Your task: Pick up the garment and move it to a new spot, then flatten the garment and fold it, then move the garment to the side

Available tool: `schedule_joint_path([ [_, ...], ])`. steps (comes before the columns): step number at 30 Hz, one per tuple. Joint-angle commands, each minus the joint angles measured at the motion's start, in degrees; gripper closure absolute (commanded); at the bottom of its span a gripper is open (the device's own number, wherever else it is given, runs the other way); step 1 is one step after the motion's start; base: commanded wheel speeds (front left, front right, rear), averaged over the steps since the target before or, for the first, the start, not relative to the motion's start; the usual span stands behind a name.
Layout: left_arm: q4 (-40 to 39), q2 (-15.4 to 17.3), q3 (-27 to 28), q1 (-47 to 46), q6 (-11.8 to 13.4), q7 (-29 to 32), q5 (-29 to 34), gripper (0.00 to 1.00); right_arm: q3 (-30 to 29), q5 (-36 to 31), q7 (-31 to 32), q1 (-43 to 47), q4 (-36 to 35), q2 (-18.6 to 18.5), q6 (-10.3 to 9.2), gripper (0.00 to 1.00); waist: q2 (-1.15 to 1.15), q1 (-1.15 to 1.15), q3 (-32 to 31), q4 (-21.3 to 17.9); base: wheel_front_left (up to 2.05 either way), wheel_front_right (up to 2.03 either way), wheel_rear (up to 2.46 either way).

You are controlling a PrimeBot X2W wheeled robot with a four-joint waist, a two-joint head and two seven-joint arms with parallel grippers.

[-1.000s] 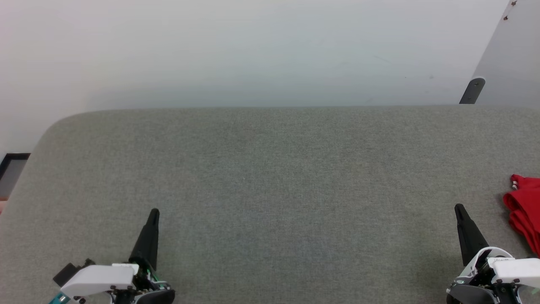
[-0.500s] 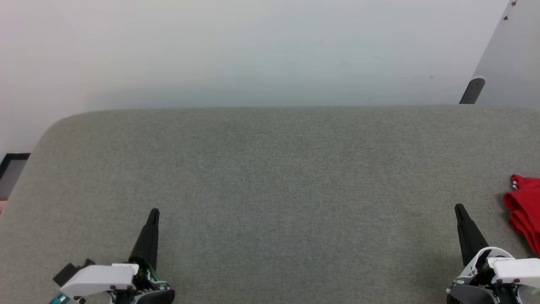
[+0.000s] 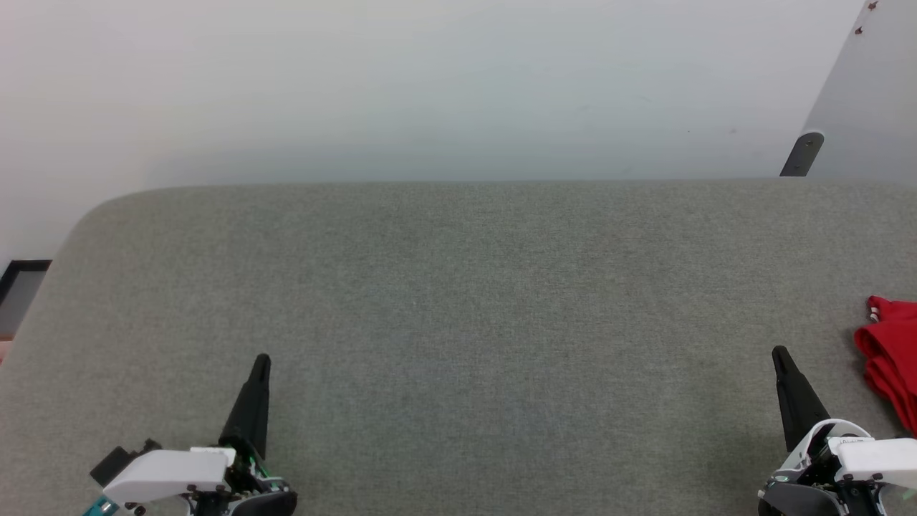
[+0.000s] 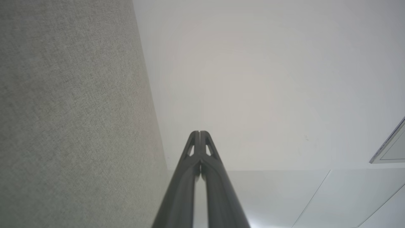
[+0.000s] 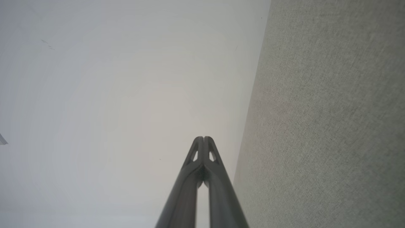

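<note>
Grey woven-fabric worktop (image 3: 458, 287) spreads wide below a pale wall, probably as room for flattening and folding. The crumpled red soft-fabric garment (image 3: 888, 358) lies at its right edge, partly cut off by the frame. The long dark left fingers (image 3: 249, 412) and right fingers (image 3: 795, 401) hover clenched on nothing. The garment lies near the right fingers, to their right, not touching.
</note>
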Motion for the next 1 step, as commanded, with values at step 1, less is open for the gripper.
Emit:
schedule_joint_path([
  [1, 0.1, -0.1, 0.2, -0.6, -0.2, 0.1, 0.2, 1.00, -0.1, -0.3, 0.1, -0.2, 0.1, 0.2, 0.00, 1.00, 0.00, 0.00, 0.0, 0.0, 0.00, 0.00, 0.00],
])
